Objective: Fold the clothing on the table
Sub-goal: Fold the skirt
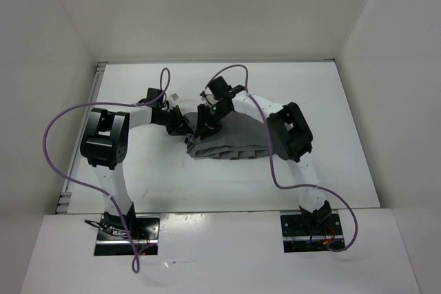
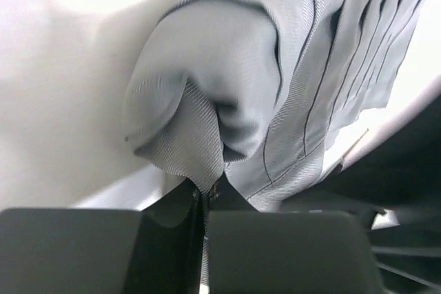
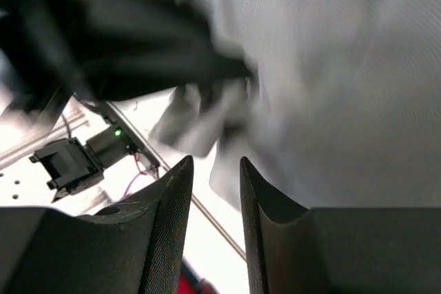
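The clothing, a grey pleated skirt, lies bunched in the middle of the white table. My left gripper is at its left edge. In the left wrist view the left gripper is shut on a puckered corner of the skirt, and the cloth rises from the jaws in a fold. My right gripper hangs just above the skirt's upper left part, close to the left one. Its fingertips stand apart with nothing between them, and the skirt is blurred beyond.
White walls enclose the table on three sides. A small pale tag lies behind the left gripper. Purple cables loop beside both arms. The right arm's dark elbow overhangs the skirt's right end.
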Robot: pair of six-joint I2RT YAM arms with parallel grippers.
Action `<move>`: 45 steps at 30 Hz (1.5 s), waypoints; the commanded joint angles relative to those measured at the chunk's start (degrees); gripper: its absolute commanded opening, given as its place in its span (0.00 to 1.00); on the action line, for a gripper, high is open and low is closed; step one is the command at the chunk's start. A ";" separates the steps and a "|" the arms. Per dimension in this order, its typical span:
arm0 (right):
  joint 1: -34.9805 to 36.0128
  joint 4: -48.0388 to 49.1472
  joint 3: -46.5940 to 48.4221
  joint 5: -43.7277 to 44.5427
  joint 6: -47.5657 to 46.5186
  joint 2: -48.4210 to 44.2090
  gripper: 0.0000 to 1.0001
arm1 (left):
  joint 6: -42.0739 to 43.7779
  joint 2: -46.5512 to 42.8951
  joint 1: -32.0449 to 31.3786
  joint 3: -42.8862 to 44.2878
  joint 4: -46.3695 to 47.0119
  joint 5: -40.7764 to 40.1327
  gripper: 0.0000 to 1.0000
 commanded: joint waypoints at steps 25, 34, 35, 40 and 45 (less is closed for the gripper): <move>-13.87 -3.98 0.16 18.83 -3.93 -1.39 0.34 | 1.97 -8.88 3.44 10.92 -6.02 2.23 0.00; -11.15 -0.47 -1.86 15.94 -2.08 1.25 0.19 | -1.90 -10.46 2.92 14.00 -3.91 6.11 0.00; -11.14 0.40 -1.25 15.15 -1.20 2.04 0.19 | -2.51 -10.46 2.22 14.53 -3.91 6.11 0.00; -8.77 2.70 2.26 9.35 1.70 5.99 0.19 | -5.76 -9.94 -0.24 16.55 -0.58 6.63 0.00; -6.75 3.83 8.24 4.60 3.20 10.74 0.19 | -8.84 -7.04 -2.96 17.08 2.15 6.63 0.00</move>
